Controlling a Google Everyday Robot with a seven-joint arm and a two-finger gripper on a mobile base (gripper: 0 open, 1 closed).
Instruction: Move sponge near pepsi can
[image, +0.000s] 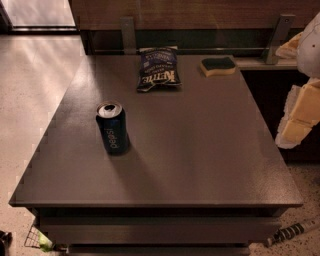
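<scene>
The sponge (218, 65), dark green on top over pale yellow foam, lies flat at the far right of the dark table (200, 150), close to its back edge. The pepsi can (113, 129), dark blue with white lettering and a silver top, stands upright on the left half of the table. My gripper (296, 125) shows at the right edge of the view as pale yellow and white parts, beyond the table's right edge. It is well to the right of the sponge and nearer the camera, far from the can, and touches neither.
A dark blue chip bag (158, 70) lies at the back middle of the table, left of the sponge. A wall with metal brackets (128, 33) runs behind. Speckled floor (30, 90) lies to the left. A striped rod (290, 232) lies on the floor at bottom right.
</scene>
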